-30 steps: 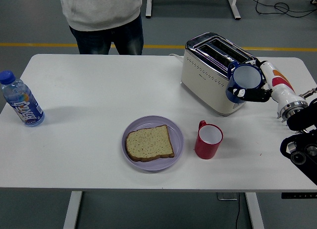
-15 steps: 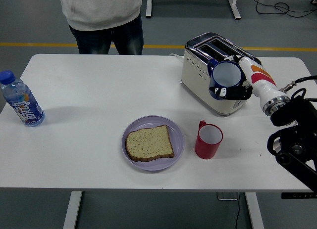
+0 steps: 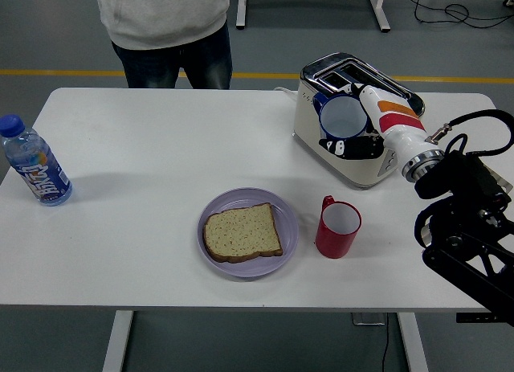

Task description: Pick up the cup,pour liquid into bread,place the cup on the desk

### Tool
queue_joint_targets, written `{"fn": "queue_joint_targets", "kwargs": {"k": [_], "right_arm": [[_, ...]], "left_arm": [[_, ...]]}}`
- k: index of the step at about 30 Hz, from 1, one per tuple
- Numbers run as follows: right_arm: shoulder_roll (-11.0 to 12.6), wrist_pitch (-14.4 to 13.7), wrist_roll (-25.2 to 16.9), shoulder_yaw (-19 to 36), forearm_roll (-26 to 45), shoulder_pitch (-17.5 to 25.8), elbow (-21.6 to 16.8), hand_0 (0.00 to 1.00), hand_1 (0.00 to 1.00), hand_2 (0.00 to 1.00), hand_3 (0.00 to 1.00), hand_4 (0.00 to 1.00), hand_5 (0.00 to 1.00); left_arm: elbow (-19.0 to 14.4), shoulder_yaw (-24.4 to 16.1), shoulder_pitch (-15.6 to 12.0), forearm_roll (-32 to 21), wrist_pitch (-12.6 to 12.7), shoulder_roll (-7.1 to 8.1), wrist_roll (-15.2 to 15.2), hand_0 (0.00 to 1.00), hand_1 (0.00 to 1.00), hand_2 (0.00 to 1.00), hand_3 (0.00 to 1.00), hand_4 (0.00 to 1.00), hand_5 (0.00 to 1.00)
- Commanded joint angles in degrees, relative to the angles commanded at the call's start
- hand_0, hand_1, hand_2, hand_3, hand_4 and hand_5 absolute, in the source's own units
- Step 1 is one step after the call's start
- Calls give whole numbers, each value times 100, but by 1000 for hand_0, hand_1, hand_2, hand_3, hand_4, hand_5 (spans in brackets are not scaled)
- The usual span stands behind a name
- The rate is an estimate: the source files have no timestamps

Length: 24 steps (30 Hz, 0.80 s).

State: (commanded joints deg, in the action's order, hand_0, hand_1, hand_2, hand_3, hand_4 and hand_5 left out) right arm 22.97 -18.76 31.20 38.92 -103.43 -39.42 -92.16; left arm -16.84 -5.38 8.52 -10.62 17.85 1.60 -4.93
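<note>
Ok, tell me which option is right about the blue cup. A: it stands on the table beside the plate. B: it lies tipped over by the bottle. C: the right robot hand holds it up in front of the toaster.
C: the right robot hand grips the blue cup in the air, in front of the toaster.

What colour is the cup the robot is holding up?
The cup in the right hand is dark blue outside and white inside, as the head view shows.

No print can be read: the clear plastic water bottle's blue label (image 3: 42, 179) and the cream toaster's small logo (image 3: 322, 124) are too blurred.
</note>
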Motion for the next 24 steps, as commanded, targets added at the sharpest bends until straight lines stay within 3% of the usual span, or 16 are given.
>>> {"fn": "queue_joint_targets", "kwargs": {"k": [15,24], "right_arm": [[-203,42,11,-577,-490,-393,220,284,285,458,494,678,93],[-237,109,23,-900,-1246,-559,407,279,284,456,493,678,93]], "left_arm": [[0,8,-4,-13,3,16,-7,705,722,735,581,278,998],[0,-6,-8,11,5,16,6,706,722,735,581,279,998]]}}
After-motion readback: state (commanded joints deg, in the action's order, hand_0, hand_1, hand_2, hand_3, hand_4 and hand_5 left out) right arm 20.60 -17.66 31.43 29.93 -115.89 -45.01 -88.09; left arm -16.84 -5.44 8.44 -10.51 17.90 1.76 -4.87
